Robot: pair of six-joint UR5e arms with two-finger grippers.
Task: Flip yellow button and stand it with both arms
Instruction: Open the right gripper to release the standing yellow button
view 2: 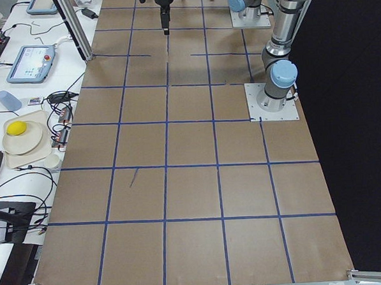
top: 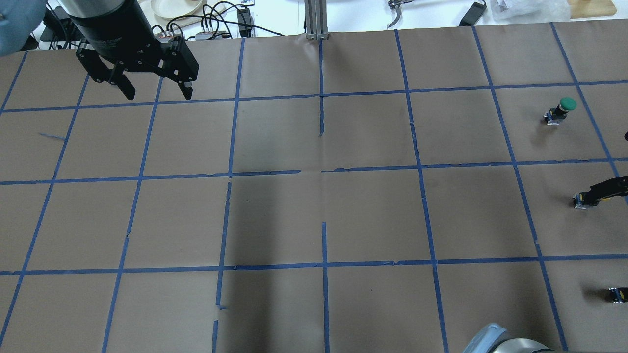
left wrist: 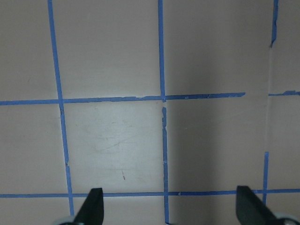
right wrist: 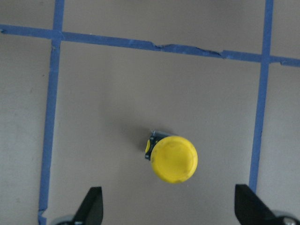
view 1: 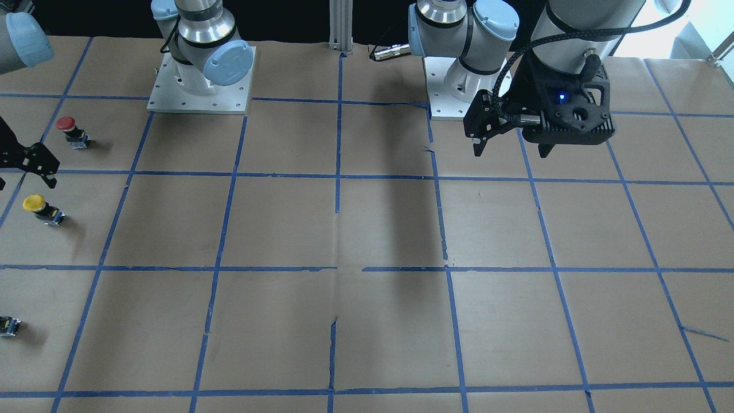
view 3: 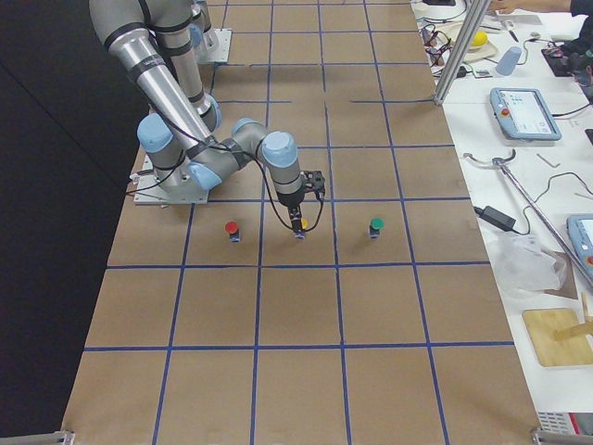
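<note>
The yellow button [view 1: 35, 204] is seen standing upright on the bench [view 1: 367, 229], cap upward on its black body, at the robot's right end. It is set between a red button [view 1: 66, 123] and a green button [top: 566, 104], the three being lined up in neighbouring squares marked off by blue tape [view 1: 338, 175]. The right pincer [right wrist: 171, 208] is held directly above the yellow cap and pointed downward. Its fingers [right wrist: 93, 206] are spread wide apart, and nothing is gripped between them. The cap is framed between the fingers in the right wrist view, clear of both. The left pincer [top: 159, 94] is held above bare paper well away at the opposite end, its fingers likewise parted and empty.
</note>
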